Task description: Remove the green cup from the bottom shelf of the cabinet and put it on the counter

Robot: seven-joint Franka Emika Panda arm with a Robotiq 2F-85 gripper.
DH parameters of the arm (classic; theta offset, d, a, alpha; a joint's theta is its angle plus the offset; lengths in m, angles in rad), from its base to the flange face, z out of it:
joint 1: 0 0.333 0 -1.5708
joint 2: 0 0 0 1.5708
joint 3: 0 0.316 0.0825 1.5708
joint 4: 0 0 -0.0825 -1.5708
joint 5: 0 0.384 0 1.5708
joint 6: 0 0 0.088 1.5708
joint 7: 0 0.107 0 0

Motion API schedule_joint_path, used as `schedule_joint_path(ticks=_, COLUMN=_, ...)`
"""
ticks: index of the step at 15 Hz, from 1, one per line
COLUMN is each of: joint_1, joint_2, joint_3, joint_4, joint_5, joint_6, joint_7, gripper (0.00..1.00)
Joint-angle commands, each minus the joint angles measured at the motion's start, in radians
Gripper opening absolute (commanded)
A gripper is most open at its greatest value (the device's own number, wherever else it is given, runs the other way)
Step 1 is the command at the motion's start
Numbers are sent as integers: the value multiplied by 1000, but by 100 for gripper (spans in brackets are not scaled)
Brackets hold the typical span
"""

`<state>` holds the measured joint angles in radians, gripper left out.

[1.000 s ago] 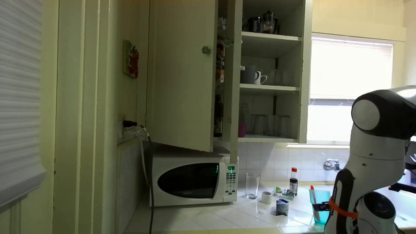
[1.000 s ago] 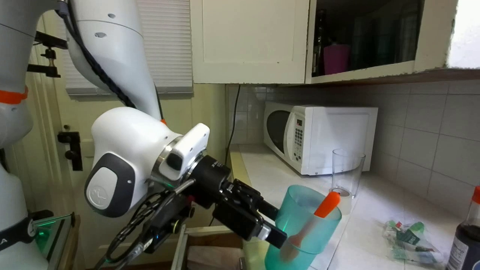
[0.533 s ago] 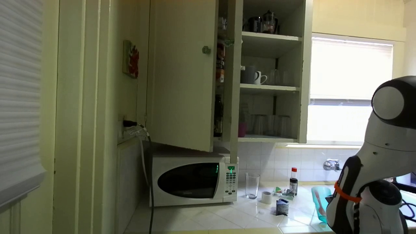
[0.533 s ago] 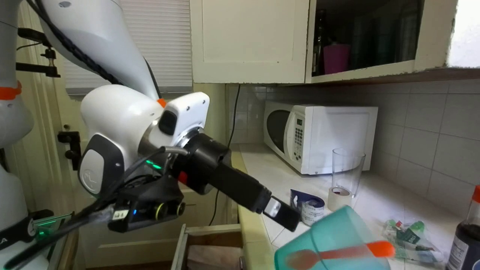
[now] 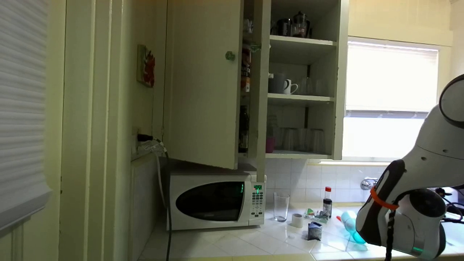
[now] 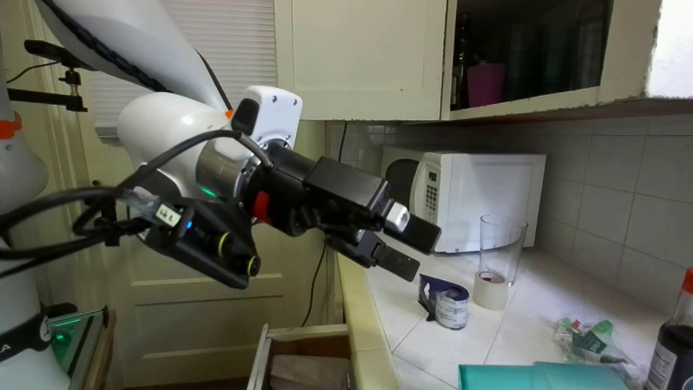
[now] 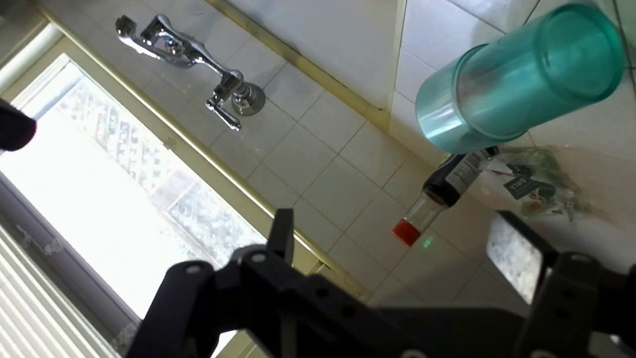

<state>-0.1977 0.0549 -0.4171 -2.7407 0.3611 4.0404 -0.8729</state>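
The teal-green cup (image 6: 541, 376) lies on its side on the counter (image 6: 427, 346). It also shows in an exterior view (image 5: 349, 224), partly behind the arm, with an orange spoon tip (image 5: 338, 218) beside it, and in the wrist view (image 7: 521, 79). I cannot tell if it is one cup or two nested. My gripper (image 6: 419, 248) is open and empty, raised above the counter's front edge, apart from the cup; its fingers also show in the wrist view (image 7: 397, 243). The cabinet (image 5: 203, 83) stands open. Its bottom shelf (image 5: 299, 156) holds a pink cup (image 5: 270, 144) and several clear glasses (image 5: 297, 139).
A white microwave (image 6: 487, 200) stands at the back. On the counter are a tall clear glass (image 6: 502, 246), a tape roll (image 6: 490, 292), a blue packet (image 6: 444, 300), a plastic bag (image 6: 590, 341) and a red-capped sauce bottle (image 6: 674, 341). A drawer (image 6: 308, 334) is open below.
The cup has tipped over from nearly upright onto its side. My gripper has risen, turned and drawn away from it.
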Motion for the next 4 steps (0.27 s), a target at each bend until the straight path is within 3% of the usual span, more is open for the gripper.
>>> schedule_joint_path(ticks=1, joint_1=-23, joint_2=-88, joint_3=44, joint_4=-20, joint_5=19, joint_6=-8, joint_7=-131, gripper=100)
schedule_joint_path(ticks=4, joint_1=-47, joint_2=-61, joint_3=68, joint_4=0, joint_5=-2, joint_6=5, joint_7=-78, gripper=100)
